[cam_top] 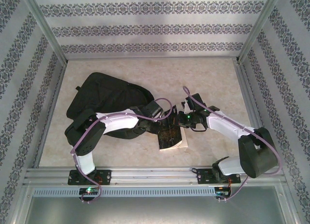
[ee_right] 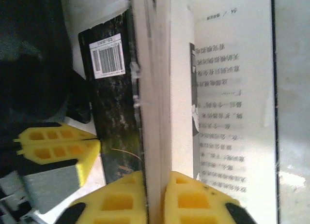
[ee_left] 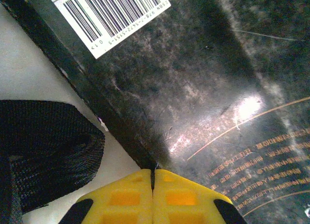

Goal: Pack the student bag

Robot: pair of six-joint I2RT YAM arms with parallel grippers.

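The student bag [cam_top: 104, 96], a black backpack, lies on the left half of the table. One of its webbing straps [ee_left: 43, 146] rests beside the book. A black-covered book [cam_top: 170, 137] lies partly open just right of the bag, barcode [ee_left: 109, 13] on its cover. My left gripper [ee_left: 153, 178] is shut, pinching the edge of the black cover [ee_left: 203, 88]. It also shows with its yellow fingers [ee_right: 58, 146] against that cover. My right gripper [ee_right: 155, 178] is shut on a block of white pages [ee_right: 162, 88], held up edge-on, and a printed page [ee_right: 232, 112] lies open to the right.
The beige table [cam_top: 203, 74] is fenced by aluminium rails, one along the front [cam_top: 155, 174] and uprights at the sides. Patterned walls [cam_top: 145, 28] stand close behind and to both sides. Both arms meet over the book near the table's middle.
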